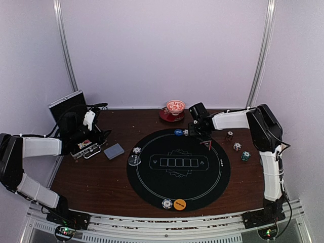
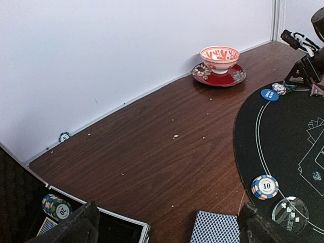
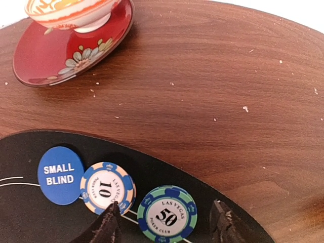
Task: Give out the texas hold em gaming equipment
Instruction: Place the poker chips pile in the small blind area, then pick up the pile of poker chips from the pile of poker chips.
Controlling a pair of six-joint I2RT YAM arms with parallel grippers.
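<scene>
Straddles the 50 chip (image 3: 167, 215) at the mat's (image 3: 30, 223) far edge with the right gripper (image 3: 165, 203) parted, gaps either side, beside the 10 chip (image 3: 107, 187) and blue disc (image 3: 61, 174). Hangs the left gripper (image 2: 168, 215) wide, empty, by the table's (image 2: 152, 152) left edge, above the cards (image 2: 215, 229).

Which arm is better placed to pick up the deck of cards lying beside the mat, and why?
Left. The left gripper hangs open by the case, close to the deck of cards. The right gripper is across the mat at its far edge, astride the 50 chip.
</scene>
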